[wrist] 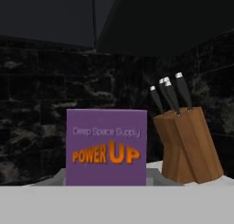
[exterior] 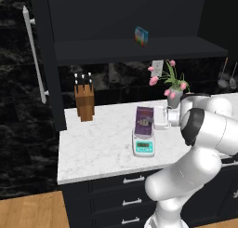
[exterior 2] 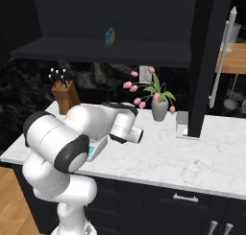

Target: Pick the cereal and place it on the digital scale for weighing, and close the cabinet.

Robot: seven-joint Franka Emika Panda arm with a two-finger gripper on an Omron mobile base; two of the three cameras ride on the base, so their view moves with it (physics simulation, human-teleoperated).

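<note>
Tall thin purple cereal box (exterior: 144,121), orange "POWER UP" lettering on one face, upright on the low teal-and-white digital scale (exterior: 143,147), square on the plate for weighing, on the white marble counter (exterior: 97,143). Gripper (exterior: 160,118) just beside the box; finger state impossible to tell. Black wall cabinet (exterior: 39,59) doors open, awaiting closing.

wooden knife block (exterior: 84,102) on glossy marble counter (exterior: 102,148).

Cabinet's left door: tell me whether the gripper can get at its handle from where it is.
Probably yes: the left door stands open with its handle unobstructed, but the gripper is low by the cereal, a long swing away.
</note>
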